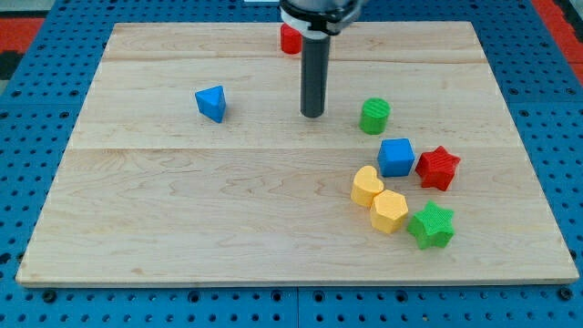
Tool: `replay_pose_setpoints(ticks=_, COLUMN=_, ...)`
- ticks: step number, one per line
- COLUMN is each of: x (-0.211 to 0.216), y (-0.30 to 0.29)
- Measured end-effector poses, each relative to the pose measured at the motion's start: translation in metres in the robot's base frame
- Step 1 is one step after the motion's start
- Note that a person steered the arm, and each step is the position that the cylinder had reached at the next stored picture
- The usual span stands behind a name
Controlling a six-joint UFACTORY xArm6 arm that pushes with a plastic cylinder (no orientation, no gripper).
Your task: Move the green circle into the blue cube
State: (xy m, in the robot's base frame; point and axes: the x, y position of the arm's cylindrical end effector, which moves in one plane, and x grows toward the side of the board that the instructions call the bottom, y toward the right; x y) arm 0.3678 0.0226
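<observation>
Wooden board (182,200) with upright ribbed green circle (374,116) above blue cube (395,157).

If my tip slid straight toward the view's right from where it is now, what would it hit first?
Most likely the green circle: it lies right of my tip, at about the same height. Nothing shows between them.

You are looking down at a pale wooden board (273,228) made of planks joined side by side, grain running across. Around it lies a blue pegboard surface (36,100) dotted with holes, evenly lit.
</observation>
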Motion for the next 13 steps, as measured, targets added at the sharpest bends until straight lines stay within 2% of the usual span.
replay_pose_setpoints(ticks=1, x=-0.019, y=0.047)
replay_pose_setpoints(ticks=3, x=0.069, y=0.051)
replay_pose_setpoints(ticks=4, x=0.046, y=0.050)
replay_pose_setpoints(ticks=5, x=0.001, y=0.036)
replay_pose_setpoints(ticks=6, x=-0.018, y=0.048)
replay_pose_setpoints(ticks=7, x=-0.005, y=0.077)
replay_pose_setpoints(ticks=8, x=0.029, y=0.082)
replay_pose_setpoints(ticks=9, x=0.029, y=0.082)
replay_pose_setpoints(ticks=11, x=0.027, y=0.078)
replay_pose_setpoints(ticks=13, x=0.068, y=0.035)
